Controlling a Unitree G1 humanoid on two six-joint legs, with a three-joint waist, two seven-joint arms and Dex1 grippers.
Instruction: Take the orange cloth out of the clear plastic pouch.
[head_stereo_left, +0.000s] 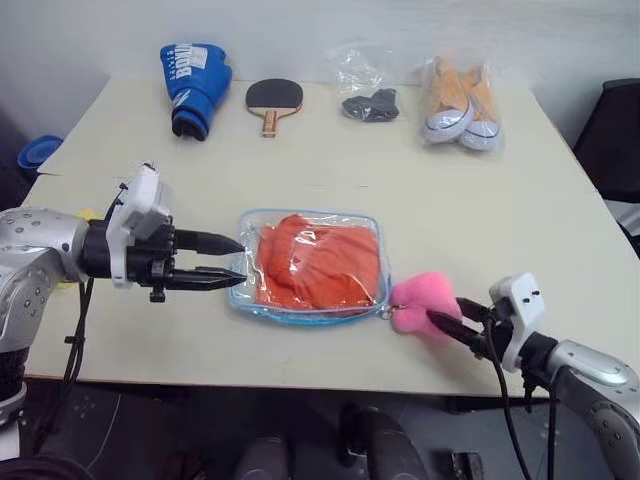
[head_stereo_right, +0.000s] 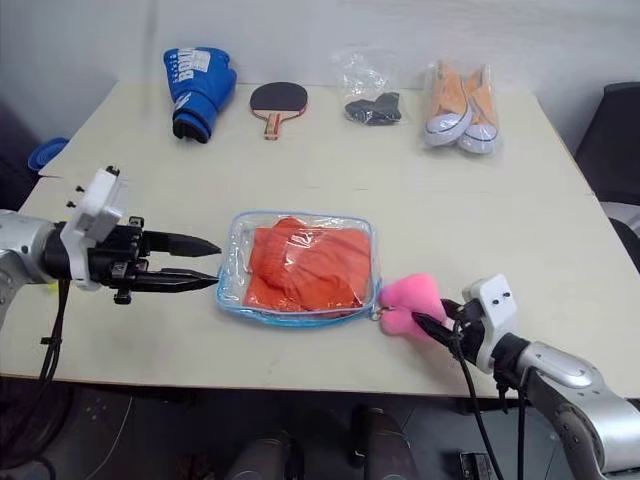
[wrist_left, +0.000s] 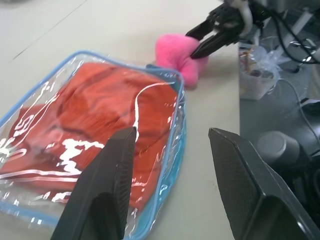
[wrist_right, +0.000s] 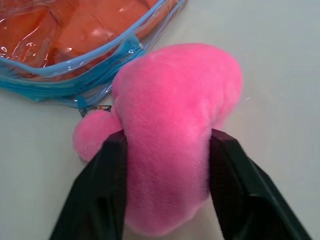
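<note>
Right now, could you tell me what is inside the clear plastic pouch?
The orange cloth lies folded inside the clear plastic pouch, filling most of it. Anything beneath the cloth is covered, so I cannot tell.

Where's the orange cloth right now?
The orange cloth lies inside the clear plastic pouch near the table's front edge, between the open left gripper and the right gripper, which is clamped on the pink charm.
</note>
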